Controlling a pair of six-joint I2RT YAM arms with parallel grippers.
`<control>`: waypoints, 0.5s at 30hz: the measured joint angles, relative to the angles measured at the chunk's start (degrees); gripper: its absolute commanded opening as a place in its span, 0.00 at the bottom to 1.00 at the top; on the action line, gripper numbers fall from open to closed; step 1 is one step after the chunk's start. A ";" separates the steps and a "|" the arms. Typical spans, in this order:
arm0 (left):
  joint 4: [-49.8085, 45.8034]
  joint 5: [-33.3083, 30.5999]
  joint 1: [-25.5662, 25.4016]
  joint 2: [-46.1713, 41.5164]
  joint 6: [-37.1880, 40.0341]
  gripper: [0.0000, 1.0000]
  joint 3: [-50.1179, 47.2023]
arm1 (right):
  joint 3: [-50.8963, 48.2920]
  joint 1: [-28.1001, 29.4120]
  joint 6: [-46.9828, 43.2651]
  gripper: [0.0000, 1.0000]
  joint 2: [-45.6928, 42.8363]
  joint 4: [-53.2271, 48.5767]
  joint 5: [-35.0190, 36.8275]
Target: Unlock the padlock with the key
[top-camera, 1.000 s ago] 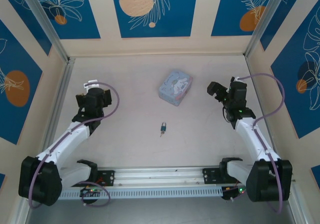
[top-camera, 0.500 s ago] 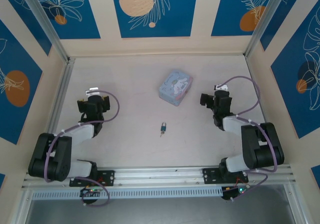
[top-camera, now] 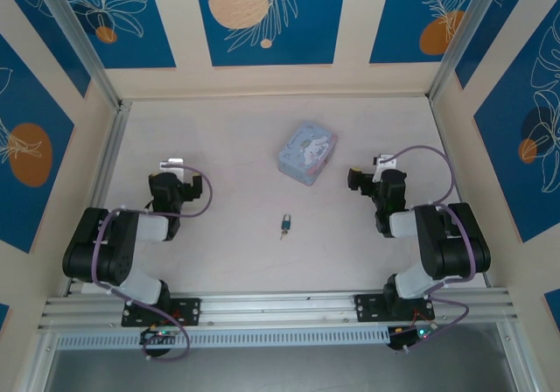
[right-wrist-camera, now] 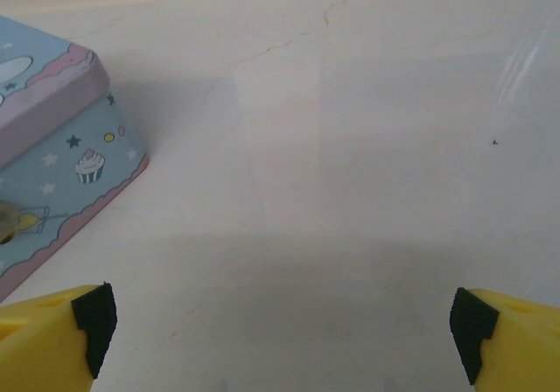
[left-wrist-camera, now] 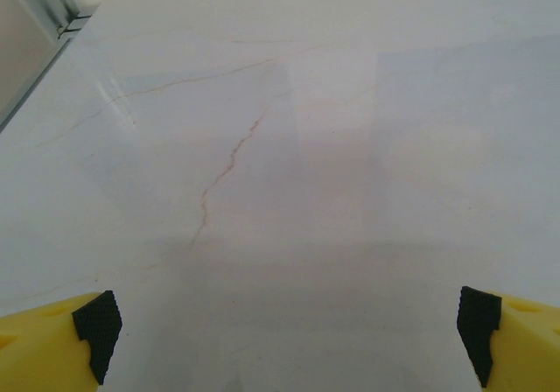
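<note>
Locate the padlock (top-camera: 285, 225) flat on the table (top-camera: 219, 138), about midway between the two arms, on the near side of the pale blue tin (top-camera: 307, 152) and well apart from it. Treat the thin dark key (top-camera: 282, 234) as lying against the padlock's near end; too small to tell whether seated in the keyway or merely touching.

Note the left gripper (left-wrist-camera: 284, 326) spread wide above bare table, holding nothing. Note the right gripper (right-wrist-camera: 280, 318) likewise spread wide and empty, near a corner of the pale blue tin.

Expect difficulty at pickup, given small parts lying flat on a smooth surface and liable to skate away under a closing finger. Avoid an off-centre pinch, likely to flick the key out of reach. Keep any right-arm approach off the pale blue tin to avoid shoving it toward the padlock. Secure the padlock body before turning; otherwise likely to spin with the key.
</note>
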 measured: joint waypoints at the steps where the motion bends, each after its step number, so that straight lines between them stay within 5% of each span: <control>1: 0.20 0.92 0.24 0.00 0.00 1.00 0.00 | 0.24 -0.87 0.04 0.99 0.00 0.02 -0.92; 15: 1.09 4.24 1.01 0.26 0.00 1.00 0.00 | 0.72 -0.98 0.20 0.99 0.00 -0.35 -2.75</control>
